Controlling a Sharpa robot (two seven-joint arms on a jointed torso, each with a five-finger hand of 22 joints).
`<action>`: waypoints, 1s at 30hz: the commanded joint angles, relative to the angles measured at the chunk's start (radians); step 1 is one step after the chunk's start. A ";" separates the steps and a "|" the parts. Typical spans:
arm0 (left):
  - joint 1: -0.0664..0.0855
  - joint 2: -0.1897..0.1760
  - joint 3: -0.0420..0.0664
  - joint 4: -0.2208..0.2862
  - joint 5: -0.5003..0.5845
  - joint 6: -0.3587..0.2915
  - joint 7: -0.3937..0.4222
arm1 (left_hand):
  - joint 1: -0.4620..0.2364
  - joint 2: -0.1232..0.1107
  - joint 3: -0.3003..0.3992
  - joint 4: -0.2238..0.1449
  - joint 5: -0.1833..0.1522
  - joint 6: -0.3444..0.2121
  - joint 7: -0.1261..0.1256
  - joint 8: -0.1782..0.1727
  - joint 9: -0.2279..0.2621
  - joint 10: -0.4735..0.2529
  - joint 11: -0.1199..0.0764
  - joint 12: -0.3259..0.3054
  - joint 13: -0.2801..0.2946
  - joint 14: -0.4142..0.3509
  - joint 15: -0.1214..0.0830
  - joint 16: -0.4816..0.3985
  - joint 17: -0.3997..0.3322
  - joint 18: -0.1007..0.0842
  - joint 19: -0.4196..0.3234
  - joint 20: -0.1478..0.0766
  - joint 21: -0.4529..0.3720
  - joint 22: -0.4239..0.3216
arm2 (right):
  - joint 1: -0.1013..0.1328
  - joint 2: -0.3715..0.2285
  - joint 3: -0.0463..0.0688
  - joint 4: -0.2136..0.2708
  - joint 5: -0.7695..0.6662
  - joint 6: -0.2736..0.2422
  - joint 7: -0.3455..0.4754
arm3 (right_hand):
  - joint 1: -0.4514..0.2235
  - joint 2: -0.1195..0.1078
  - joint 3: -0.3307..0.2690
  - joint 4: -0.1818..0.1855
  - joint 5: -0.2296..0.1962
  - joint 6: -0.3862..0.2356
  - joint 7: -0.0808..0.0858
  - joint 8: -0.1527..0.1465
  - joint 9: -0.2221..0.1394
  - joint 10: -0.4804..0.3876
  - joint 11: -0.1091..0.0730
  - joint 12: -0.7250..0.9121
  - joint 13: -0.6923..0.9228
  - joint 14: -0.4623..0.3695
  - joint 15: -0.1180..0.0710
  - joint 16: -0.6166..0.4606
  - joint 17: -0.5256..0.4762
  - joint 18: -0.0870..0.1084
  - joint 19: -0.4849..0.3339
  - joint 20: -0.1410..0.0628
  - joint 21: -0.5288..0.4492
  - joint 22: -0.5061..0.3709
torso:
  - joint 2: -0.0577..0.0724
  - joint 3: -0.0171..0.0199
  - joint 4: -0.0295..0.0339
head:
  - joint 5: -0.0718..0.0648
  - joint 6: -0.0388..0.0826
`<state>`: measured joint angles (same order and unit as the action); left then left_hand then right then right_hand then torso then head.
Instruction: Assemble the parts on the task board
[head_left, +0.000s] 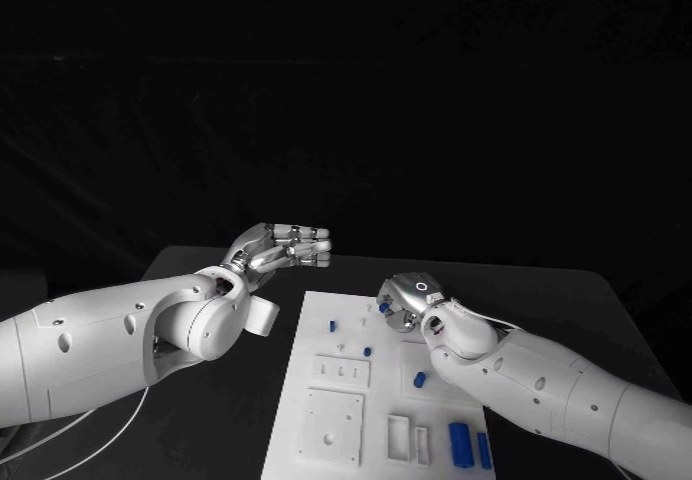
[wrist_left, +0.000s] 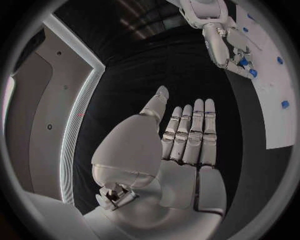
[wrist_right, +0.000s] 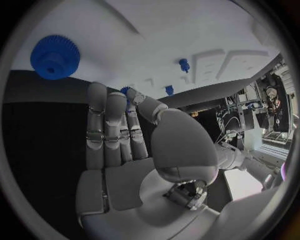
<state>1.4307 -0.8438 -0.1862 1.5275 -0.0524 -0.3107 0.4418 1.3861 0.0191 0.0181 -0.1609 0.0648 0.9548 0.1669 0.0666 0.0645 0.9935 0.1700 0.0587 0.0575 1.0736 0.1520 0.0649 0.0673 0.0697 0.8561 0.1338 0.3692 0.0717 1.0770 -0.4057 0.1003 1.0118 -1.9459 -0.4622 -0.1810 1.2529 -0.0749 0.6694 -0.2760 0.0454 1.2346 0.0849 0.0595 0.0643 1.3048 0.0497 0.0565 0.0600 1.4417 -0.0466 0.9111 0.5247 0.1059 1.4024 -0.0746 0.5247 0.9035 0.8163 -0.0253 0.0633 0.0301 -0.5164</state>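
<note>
- Left hand (head_left: 286, 247) up off the table at about 10 o'clock from the task board (head_left: 378, 392), fingers stretched out side by side, nothing in it, palm bare in the left wrist view (wrist_left: 181, 150).
- Task board: long white plate mid-table, running from near 6 o'clock up toward 12, with raised square blocks and slotted frames on the near half.
- Small blue parts (head_left: 333, 325) scattered over it: little pegs on the far half, two taller blue cylinders (head_left: 460, 444) standing at the near right corner, around 5 o'clock.
- Right hand (head_left: 408, 300) over the board's far right corner, about 1 o'clock, thumb and a fingertip pinching a small blue gear (wrist_right: 127, 92).
- Bigger blue toothed gear (wrist_right: 55, 56) lying flat on the board just beyond those fingers.
</note>
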 joint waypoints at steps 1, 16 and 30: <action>0.002 0.005 0.001 -0.001 -0.004 0.012 0.007 | -0.003 -0.003 0.002 0.006 -0.004 -0.005 -0.001 -0.006 -0.001 -0.008 0.001 0.000 0.001 0.004 -0.001 -0.004 -0.002 0.017 0.006 0.002 -0.003 0.001 | 0.001 0.010 0.000 -0.008 -0.025 -0.022 -0.024 | 0.000 0.007 0.002 0.000 0.005 0.007 0.002 0.004 0.001 0.014 -0.012 0.002 0.001 0.001 -0.004 0.000 -0.002 0.014 0.005 0.000 -0.006 0.001 | 0.002 -0.0029 0.0054 | -0.001 -0.001; 0.014 0.012 0.002 -0.003 -0.005 0.011 0.006 | -0.003 -0.003 0.002 0.006 -0.004 -0.005 -0.001 -0.006 -0.001 -0.008 0.001 0.000 0.001 0.004 -0.001 -0.004 -0.002 0.017 0.006 0.002 -0.003 0.001 | 0.001 0.035 0.001 -0.025 -0.031 -0.057 -0.051 | 0.001 0.006 0.005 0.000 0.005 0.008 0.002 0.004 0.001 0.013 -0.012 0.002 0.001 0.001 -0.005 0.003 -0.007 0.014 0.013 -0.001 -0.028 0.027 | 0.013 -0.0144 0.0175 | -0.002 0.008; 0.024 0.014 0.002 0.004 -0.007 0.010 0.006 | -0.002 -0.004 0.001 0.007 -0.004 -0.002 -0.001 -0.005 -0.001 -0.008 0.001 0.000 0.001 0.002 -0.001 -0.004 -0.002 0.017 0.009 0.003 -0.009 0.001 | 0.002 0.050 0.001 -0.035 -0.032 -0.060 -0.056 | 0.001 0.004 0.006 0.000 0.004 0.008 0.002 0.003 0.001 0.014 -0.012 0.002 0.001 0.000 -0.005 0.004 -0.009 0.014 0.017 -0.002 -0.042 0.045 | 0.022 -0.0191 0.0243 | 0.003 0.012</action>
<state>1.4527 -0.8319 -0.1855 1.5278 -0.0534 -0.3107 0.4408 1.3861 0.0191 0.0181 -0.1610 0.0648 0.9553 0.1674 0.0666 0.0645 0.9935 0.1700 0.0587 0.0575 1.0736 0.1520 0.0650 0.0664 0.0696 0.8597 0.1374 0.3636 0.0717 1.0789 -0.3579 0.1010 0.9780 -1.9613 -0.5098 -0.2297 1.2523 -0.0755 0.6708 -0.2745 0.0464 1.2330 0.0861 0.0579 0.0647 1.3067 0.0475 0.0525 0.0593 1.4419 -0.0463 0.9110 0.5164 0.1083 1.4132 -0.0782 0.4859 0.9479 0.8346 -0.0429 0.0848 0.0337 -0.5054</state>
